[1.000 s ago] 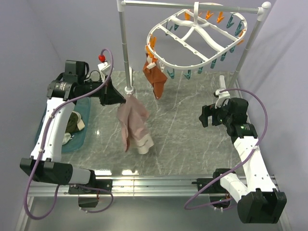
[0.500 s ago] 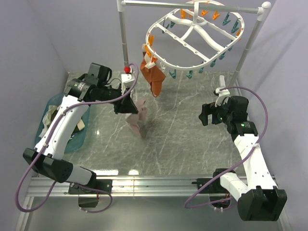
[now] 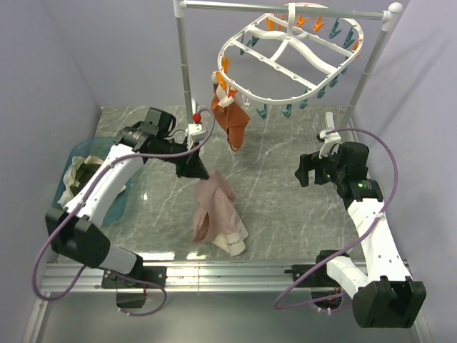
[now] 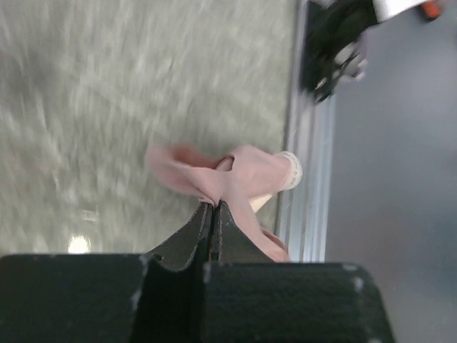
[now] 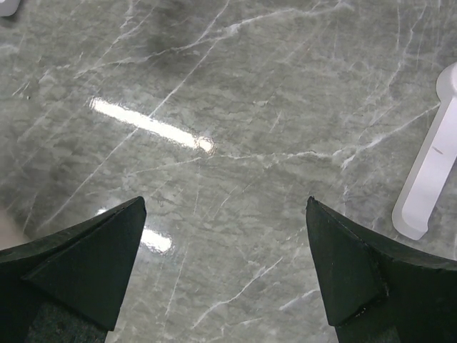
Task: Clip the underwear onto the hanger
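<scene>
Bench (image 3: 285, 207): grey-green marbled top, glossy, with streaks of glare. An aluminium rail (image 3: 235, 270) runs along the near edge. Walls (image 3: 43, 64) are pale lavender.

Left end effector (image 3: 198, 171) is clamped together on the underwear (image 3: 214, 214), which hangs bunched over mid-bench, well apart from the hanger (image 3: 293, 53). Cannot tell whether its lower end touches the bench.

Hanger tilts under the white pole stand (image 3: 186, 57) at the back, with a rust-orange garment (image 3: 232, 121) pegged at its left rim.

Right end effector (image 3: 303, 171) has its fingers wide apart, holding nothing, over bare marble.
</scene>
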### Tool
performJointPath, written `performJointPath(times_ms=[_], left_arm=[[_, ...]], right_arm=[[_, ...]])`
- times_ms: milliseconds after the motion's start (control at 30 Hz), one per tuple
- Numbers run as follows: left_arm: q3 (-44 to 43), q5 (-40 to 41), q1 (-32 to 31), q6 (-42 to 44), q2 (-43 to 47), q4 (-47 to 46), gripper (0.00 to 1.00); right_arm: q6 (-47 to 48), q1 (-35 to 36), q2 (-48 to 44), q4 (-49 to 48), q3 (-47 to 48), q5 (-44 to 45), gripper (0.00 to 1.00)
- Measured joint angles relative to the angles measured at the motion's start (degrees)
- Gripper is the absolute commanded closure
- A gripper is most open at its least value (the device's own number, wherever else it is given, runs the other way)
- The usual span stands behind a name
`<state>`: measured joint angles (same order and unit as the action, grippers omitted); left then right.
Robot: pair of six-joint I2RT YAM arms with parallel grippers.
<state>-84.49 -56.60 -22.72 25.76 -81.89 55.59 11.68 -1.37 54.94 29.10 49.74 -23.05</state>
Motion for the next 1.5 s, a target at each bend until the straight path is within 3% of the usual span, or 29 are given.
performJointPath(times_ms=[333,533,567,667,733,933,1067,1167,1233,1367,1500], left_arm=[[14.43,13.55,18.03,18.58,-8.44,0.37,0.98],[22.05,22.73,17.40,28.30,-4.85,1.29,0.71],[23.39,24.57,17.07,29.64,-4.15,1.55,0.61],[26.16,29.14,16.35,32.63,-2.49,2.78,0.45],[25.94,30.60,15.65,33.16,-1.29,3.17,0.42],[18.69,31.10,4.15,27.85,-0.22,-0.50,0.41],[17.92,30.99,-6.91,24.92,-0.31,-3.02,0.63],[18.58,31.06,-14.53,23.78,-0.74,-3.02,0.68],[20.79,31.30,-19.89,22.71,-0.92,-3.67,0.67],[28.55,33.14,-29.70,19.71,-1.05,-6.29,0.56],[32.17,35.30,-33.20,16.46,-2.78,-8.15,0.51]], right_arm=[[1.88,0.11,0.81,2.32,0.11,-0.83,0.01],[2.32,1.20,2.01,2.60,0.11,-2.10,0.02],[2.32,1.60,2.40,2.69,0.11,-2.12,0.02],[2.34,2.36,2.97,2.82,0.11,-2.38,0.03],[2.38,2.56,3.10,3.10,0.11,-2.67,0.03],[2.34,2.91,4.26,4.44,0.22,-3.21,0.04],[2.49,2.99,4.39,5.75,0.22,-3.15,0.05],[2.89,3.02,4.28,6.69,0.22,-3.06,0.05],[3.10,3.02,4.13,7.15,0.22,-2.95,0.05],[3.21,3.02,3.93,7.74,0.22,-2.86,0.05],[3.19,3.02,3.61,7.82,0.22,-2.58,0.05]])
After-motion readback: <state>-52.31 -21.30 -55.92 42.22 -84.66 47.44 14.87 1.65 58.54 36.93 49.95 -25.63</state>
